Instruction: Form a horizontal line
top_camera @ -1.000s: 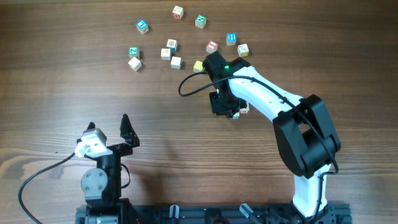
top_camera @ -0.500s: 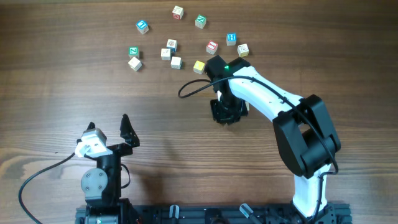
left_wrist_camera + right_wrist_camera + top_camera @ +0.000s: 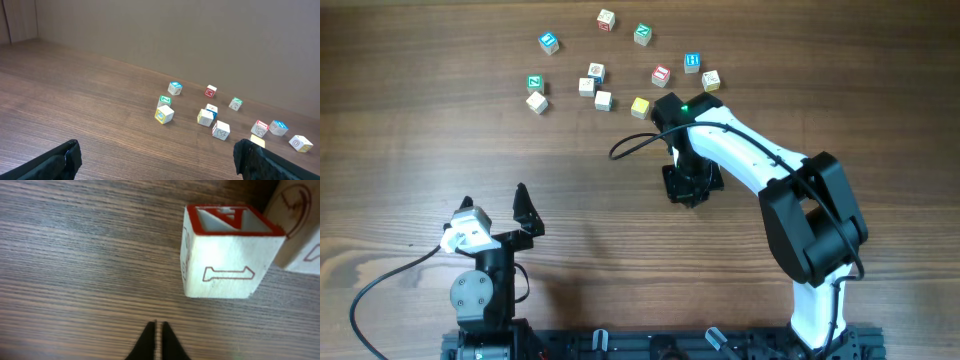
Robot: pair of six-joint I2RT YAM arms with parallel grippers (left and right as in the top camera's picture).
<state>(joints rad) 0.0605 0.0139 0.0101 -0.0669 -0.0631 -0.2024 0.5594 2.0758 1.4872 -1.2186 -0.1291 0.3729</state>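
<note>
A horizontal line is out of view; the cubes that show lie scattered. My right gripper points down at the table's middle, and its fingertips are shut with nothing between them. Just beyond the tips stands a pale cube with a red-framed top, apart from them, and a second pale cube touches its right side. Both are hidden under the arm in the overhead view. A yellow-faced cube lies near the arm's wrist. My left gripper stands open and empty at the front left.
Several loose cubes lie across the far side: a blue one, a green one, a red one and pale ones. The left wrist view shows them too, among them a green one. A black cable loops beside the right arm.
My right gripper turned and shifted slightly back toward my base over the table's middle, and its jaws closed fully on nothing. The left arm has not moved.
</note>
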